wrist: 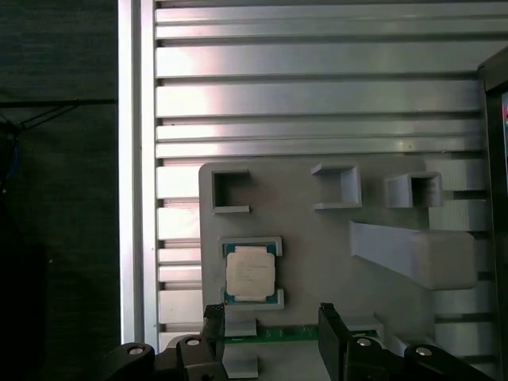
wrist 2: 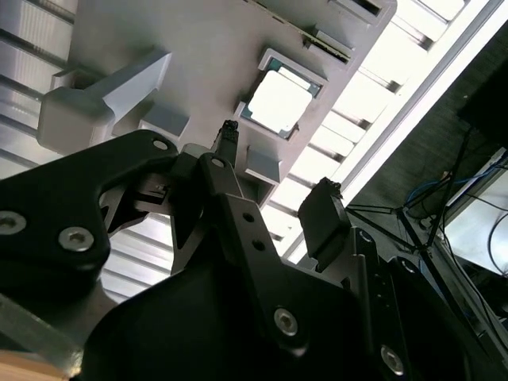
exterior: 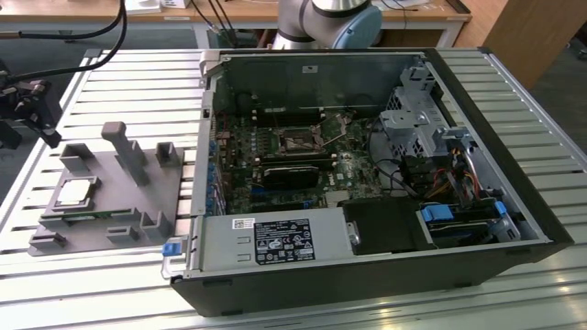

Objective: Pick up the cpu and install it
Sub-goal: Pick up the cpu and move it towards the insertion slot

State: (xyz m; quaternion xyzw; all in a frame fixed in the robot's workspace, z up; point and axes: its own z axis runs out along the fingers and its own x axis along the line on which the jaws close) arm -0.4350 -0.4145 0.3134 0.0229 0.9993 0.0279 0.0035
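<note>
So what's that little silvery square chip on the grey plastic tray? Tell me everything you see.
The small, thin square cpu has a pale silvery metal top. It lies flat, face up, in a shallow framed recess of the grey plastic fixture tray. Nothing grips it; the open black gripper hovers apart from it.

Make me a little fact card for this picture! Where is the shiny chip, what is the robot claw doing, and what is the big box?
cpu: lying flat in a pocket of the grey fixture tray, not picked up yet
gripper: open and empty, hovering near the cpu, not touching it
computer case: lying open beside the tray, on the exterior view's right
socket: black-framed square inside the case
table: silver slats, carrying the tray and the case
</note>
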